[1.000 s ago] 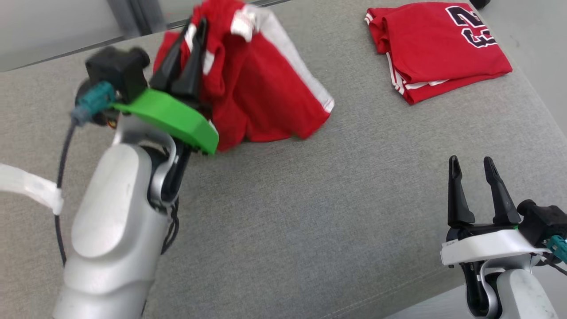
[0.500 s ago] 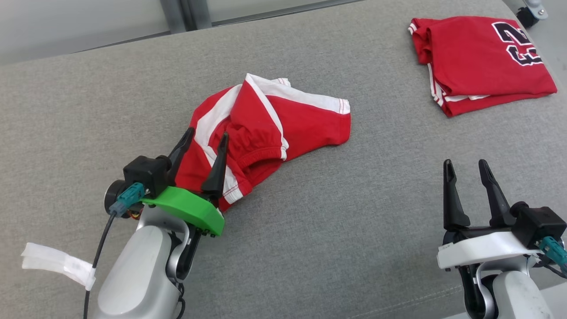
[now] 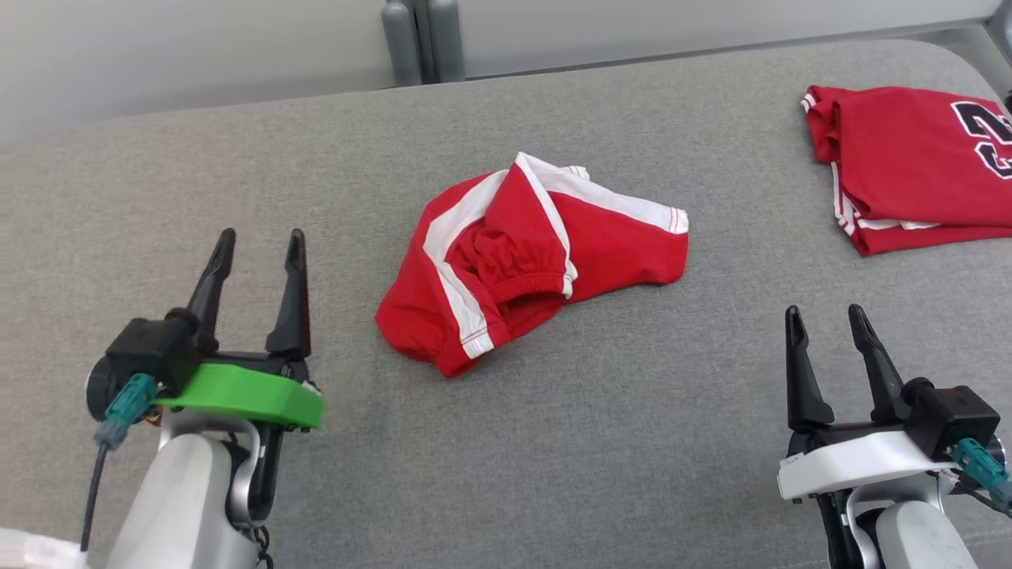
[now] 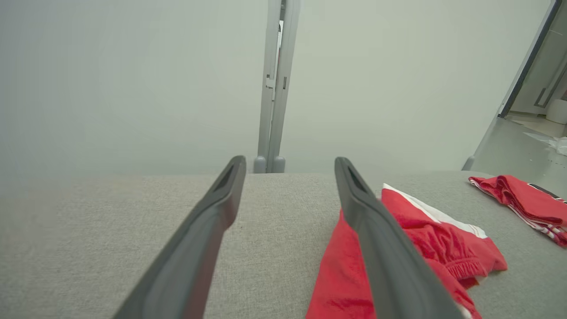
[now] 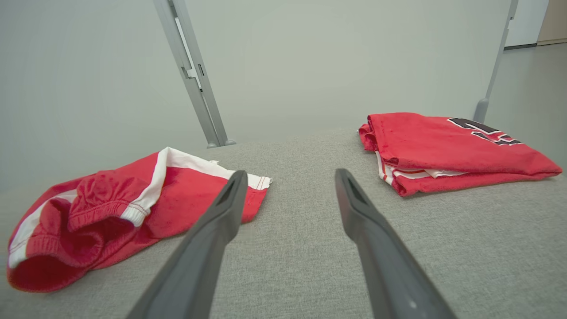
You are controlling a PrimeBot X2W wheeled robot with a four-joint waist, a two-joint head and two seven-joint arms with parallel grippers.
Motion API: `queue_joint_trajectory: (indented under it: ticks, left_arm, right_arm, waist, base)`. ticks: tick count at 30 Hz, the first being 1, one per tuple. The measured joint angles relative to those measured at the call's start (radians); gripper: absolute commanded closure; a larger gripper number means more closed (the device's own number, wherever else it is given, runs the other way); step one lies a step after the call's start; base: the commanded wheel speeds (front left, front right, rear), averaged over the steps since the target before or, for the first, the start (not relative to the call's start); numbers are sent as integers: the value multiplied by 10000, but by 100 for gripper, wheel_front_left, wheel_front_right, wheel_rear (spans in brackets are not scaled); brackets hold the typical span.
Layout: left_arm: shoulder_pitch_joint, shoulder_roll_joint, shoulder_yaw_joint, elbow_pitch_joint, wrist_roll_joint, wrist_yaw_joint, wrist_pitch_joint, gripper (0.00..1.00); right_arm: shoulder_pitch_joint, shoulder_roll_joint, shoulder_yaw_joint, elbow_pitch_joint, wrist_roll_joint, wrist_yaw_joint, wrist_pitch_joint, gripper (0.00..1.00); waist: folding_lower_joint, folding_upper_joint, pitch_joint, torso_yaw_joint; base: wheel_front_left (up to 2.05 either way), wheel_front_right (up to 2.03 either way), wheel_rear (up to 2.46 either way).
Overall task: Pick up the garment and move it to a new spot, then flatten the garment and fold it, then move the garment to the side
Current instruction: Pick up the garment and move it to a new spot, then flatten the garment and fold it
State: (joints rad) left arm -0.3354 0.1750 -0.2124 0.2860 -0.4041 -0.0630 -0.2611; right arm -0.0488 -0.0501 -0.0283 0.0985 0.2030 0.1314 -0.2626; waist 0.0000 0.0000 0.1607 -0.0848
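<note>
Both left hand [image 3: 262,234] and right hand [image 3: 824,310] empty, fingers [image 3: 291,300] apart, near crumpled red garment [image 3: 538,261], seemingly shorts.

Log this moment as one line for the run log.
left gripper: open, empty | right gripper: open, empty | shorts: crumpled on cushion, not yet flattened | jersey: folded, far right

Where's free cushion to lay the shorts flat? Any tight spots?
Widest bare patch: grey cushion on the near side of the shorts, between the left gripper and right gripper, both jaws open. Also bare: the strip between shorts and folded jersey. Crowded at the far right, where the jersey lies.
</note>
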Motion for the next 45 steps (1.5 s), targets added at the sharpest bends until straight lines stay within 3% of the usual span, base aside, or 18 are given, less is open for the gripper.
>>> queue_joint_trajectory:
  ticks: [7,16,26,45]
  left_arm:
    - [1530,-25,1292,-1099,573,0,-12,0]
    - [2853,-587,2489,-1666,1166,-253,-13,0]
    - [3236,-734,2514,-1237,1695,-596,-13,0]
    - [3178,-844,2293,-823,1808,-660,-13,0]
  right_arm:
    - [49,2,29,-15,-121,0,0,0]
    - [312,-42,-13,-71,-134,0,0,0]
    - [443,-59,190,-13,-128,0,0,0]
    - [455,-77,380,130,-128,0,0,0]
  waist:
    - [0,0,-372,419]
    - [0,0,-707,846]
    - [0,0,-755,1092]
    - [0,0,-631,1084]
  base:
    - [0,0,0]
    - [0,0,0]
    - [0,0,0]
    - [0,0,0]
